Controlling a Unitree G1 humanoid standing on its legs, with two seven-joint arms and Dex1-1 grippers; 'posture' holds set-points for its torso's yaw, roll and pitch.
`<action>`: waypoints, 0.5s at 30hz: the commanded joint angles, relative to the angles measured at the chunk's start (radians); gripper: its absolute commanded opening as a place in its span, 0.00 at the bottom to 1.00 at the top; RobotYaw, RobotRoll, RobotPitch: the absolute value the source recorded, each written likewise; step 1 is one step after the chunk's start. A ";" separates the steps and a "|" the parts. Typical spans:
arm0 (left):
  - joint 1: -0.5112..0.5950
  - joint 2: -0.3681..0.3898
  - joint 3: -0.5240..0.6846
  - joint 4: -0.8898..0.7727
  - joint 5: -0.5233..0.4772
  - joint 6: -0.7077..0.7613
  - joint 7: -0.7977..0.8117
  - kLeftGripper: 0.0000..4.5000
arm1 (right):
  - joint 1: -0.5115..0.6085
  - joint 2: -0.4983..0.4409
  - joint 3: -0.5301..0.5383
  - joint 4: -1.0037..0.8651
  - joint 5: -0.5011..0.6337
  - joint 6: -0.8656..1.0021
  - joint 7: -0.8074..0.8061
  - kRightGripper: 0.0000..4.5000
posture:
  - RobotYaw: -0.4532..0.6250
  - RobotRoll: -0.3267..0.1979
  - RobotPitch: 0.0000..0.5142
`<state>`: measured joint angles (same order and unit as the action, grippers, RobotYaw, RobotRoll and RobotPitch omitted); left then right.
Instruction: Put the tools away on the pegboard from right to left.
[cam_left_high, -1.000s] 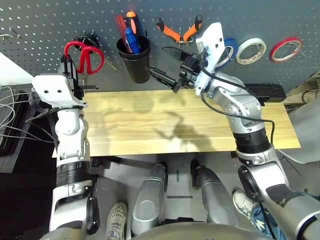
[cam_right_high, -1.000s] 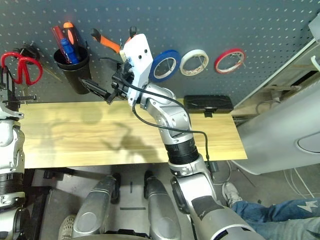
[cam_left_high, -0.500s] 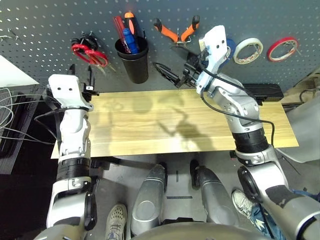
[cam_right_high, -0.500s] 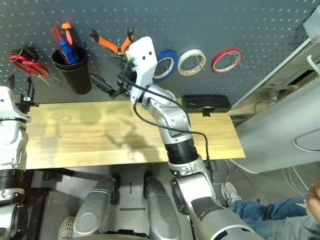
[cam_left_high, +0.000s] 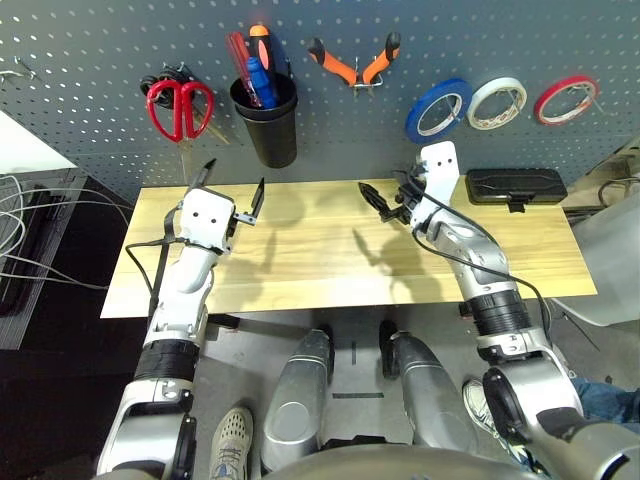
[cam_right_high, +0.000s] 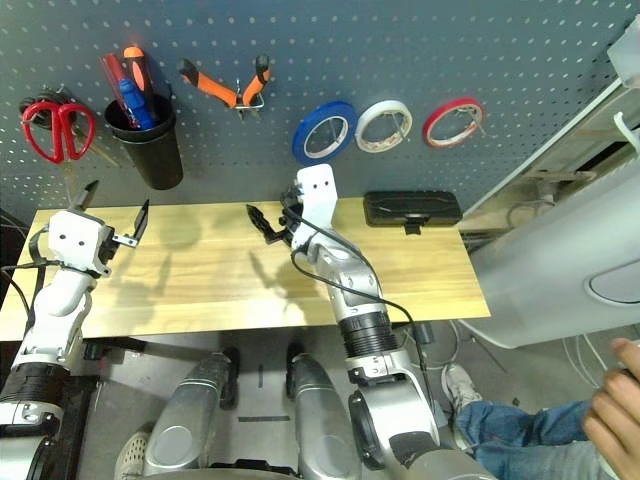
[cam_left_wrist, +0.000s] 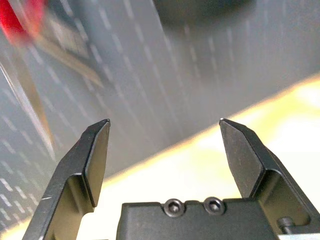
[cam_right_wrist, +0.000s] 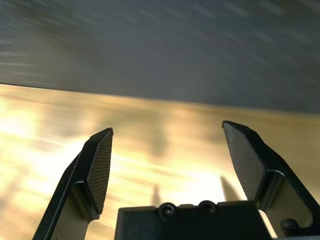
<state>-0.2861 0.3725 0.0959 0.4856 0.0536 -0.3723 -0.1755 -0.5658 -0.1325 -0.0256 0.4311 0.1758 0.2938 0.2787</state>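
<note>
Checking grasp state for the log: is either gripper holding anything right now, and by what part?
Nothing is held. The left gripper and the right gripper are both open and empty over the wooden table; the red-handled scissors hang on the pegboard.

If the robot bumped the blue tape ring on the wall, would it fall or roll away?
Probably it would swing first: the blue tape ring hangs on the pegboard by its hole. It looks thin, so likely light. If knocked off, its round shape could roll along the wooden table.

Both head views look steeply down on the bench (cam_left_high: 330, 250) and pegboard (cam_right_high: 300, 40), sharing them. Each wrist view sits close behind its fingers (cam_left_wrist: 95, 155), low over the bench, apparently facing the pegboard's blurred foot.
</note>
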 joint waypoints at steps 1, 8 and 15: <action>0.009 -0.023 -0.007 0.054 -0.006 0.068 0.001 0.99 | 0.021 -0.025 -0.046 0.056 -0.030 -0.016 -0.080 1.00 | 0.52 0.62 0.54; -0.066 -0.086 0.005 0.106 -0.015 0.188 0.070 0.99 | 0.001 -0.103 -0.127 0.147 -0.019 -0.036 -0.101 1.00 | 0.50 0.62 0.57; -0.119 -0.127 -0.016 0.141 -0.008 0.237 0.091 0.99 | -0.046 -0.166 -0.143 0.277 -0.027 -0.106 -0.058 1.00 | 0.48 0.62 0.58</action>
<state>-0.4146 0.2506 0.0896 0.5948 0.0380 -0.1588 -0.0873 -0.6129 -0.2894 -0.1589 0.6650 0.1559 0.2067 0.2110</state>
